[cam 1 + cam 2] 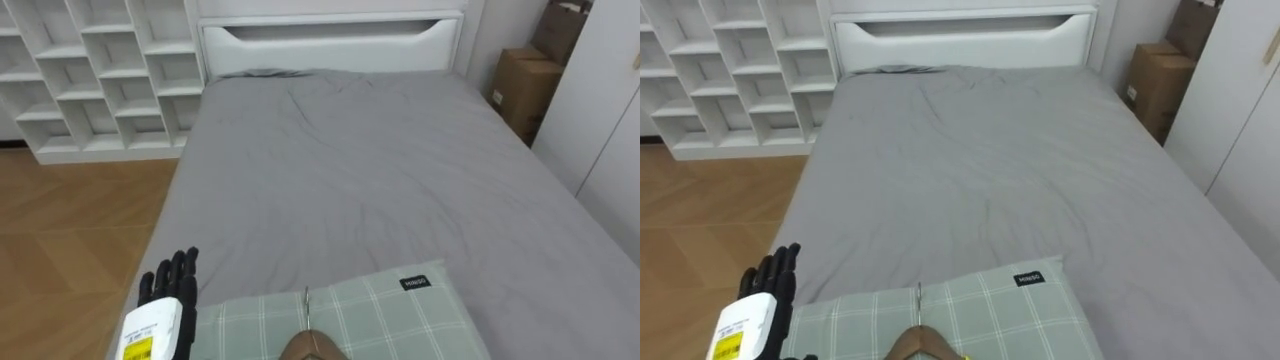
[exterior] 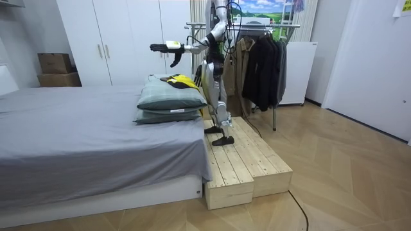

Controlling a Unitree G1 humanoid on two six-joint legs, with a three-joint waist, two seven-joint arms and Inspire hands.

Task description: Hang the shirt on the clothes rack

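— What is the bed (image 1: 380, 170) covered with?
— A grey sheet (image 1: 980, 160) is spread over it, lightly creased.
— And what is laid on it?
— A green checked pillow (image 1: 380, 310) is stacked on a second pillow (image 2: 166, 117) at the near end.

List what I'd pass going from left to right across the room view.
Cardboard boxes → stacked pillows → hanging dark clothes. Left out: the grey bed, whose width spans the first two, and the wooden platform, which overlaps the clothes.
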